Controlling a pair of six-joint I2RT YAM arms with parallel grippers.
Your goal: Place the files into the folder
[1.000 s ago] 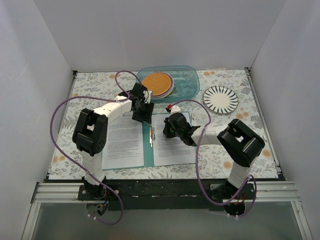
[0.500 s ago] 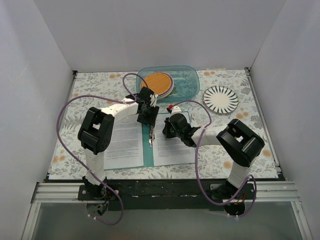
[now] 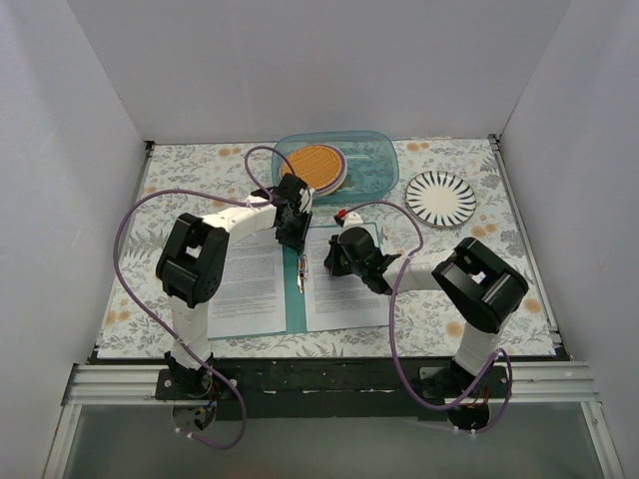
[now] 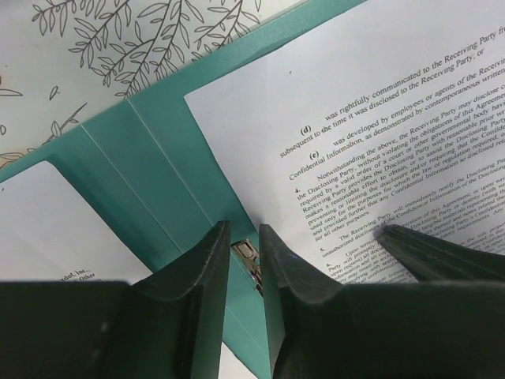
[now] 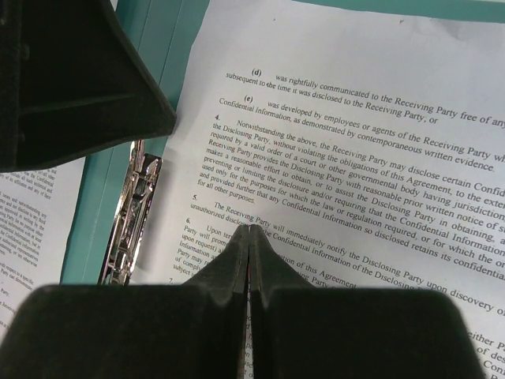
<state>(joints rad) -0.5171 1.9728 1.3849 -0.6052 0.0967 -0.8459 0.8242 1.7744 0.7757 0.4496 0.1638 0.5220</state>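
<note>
A clear blue tub [image 3: 374, 165] holding an orange disc [image 3: 315, 167] stands just beyond the folder [image 3: 294, 314], a striped plate [image 3: 440, 197] to the right of the tub. Nothing lies on the files except the grippers. The folder lies open on the floral table [image 3: 180, 180], one sheet [image 3: 250, 289] on its left half and one [image 3: 344, 299] on its right.

The left gripper [image 3: 293, 239] is at the far end of the spine, its jaws a narrow gap apart with the end of the silver clip [image 4: 248, 260] between them; I cannot tell whether they pinch it. The right gripper [image 5: 249, 233] is closed, empty, tip on the right sheet.

Only the top view shows the clip's full length. The top view alone shows both sheets whole.
</note>
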